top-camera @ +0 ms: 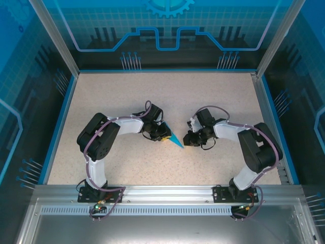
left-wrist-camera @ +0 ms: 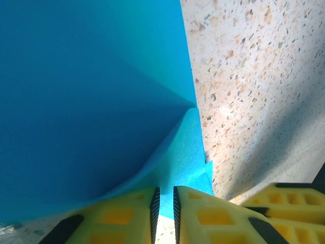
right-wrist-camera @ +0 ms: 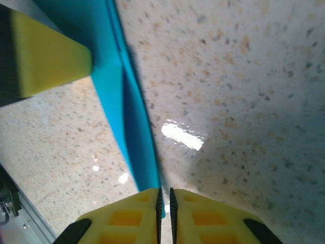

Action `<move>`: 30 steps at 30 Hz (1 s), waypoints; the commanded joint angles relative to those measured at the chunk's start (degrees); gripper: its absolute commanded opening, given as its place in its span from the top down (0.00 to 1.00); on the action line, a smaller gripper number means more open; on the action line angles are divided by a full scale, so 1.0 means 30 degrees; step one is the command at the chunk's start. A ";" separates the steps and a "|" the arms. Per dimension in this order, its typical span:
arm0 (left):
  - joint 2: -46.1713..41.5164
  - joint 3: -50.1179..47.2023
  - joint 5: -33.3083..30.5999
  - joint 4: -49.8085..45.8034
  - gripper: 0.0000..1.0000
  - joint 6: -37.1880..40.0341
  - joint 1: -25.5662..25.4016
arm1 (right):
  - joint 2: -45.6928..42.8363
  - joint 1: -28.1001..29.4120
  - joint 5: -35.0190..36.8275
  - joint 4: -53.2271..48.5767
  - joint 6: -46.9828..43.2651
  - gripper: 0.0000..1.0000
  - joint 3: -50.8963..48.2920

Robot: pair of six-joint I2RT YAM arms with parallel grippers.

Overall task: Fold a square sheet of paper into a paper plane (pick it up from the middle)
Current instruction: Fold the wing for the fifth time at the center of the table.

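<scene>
While pinched rearward by the nearly closed left gripper (left-wrist-camera: 164, 192), shown as paper plane (top-camera: 175, 139), tip at right gripper's (right-wrist-camera: 164, 193) narrow slit; grip indeterminable.

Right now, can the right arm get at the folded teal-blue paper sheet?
Likely yes: the right tool is right at the narrow tip of the folded teal-blue paper sheet, nothing in between.

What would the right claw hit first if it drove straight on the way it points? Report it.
The right claw meets the folded teal-blue paper sheet first: the sheet's tip already sits just beyond its fingers. Past that, probably the left claw, holding the sheet's far end; depth is unclear.
</scene>
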 commanded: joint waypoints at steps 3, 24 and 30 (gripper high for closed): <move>0.0926 0.0118 -0.1252 -0.1344 0.80 0.0488 0.0051 | -0.0971 0.1224 0.0818 -0.0988 0.0192 0.85 0.0997; 0.1136 0.0405 -0.1502 -0.1958 0.80 0.0606 0.0036 | 0.3382 0.3178 0.3508 -0.3473 -0.0096 0.89 0.4441; 0.1202 0.0456 -0.1601 -0.2104 0.80 0.0655 0.0065 | 0.3464 0.3056 0.4062 -0.3987 -0.0405 0.90 0.4406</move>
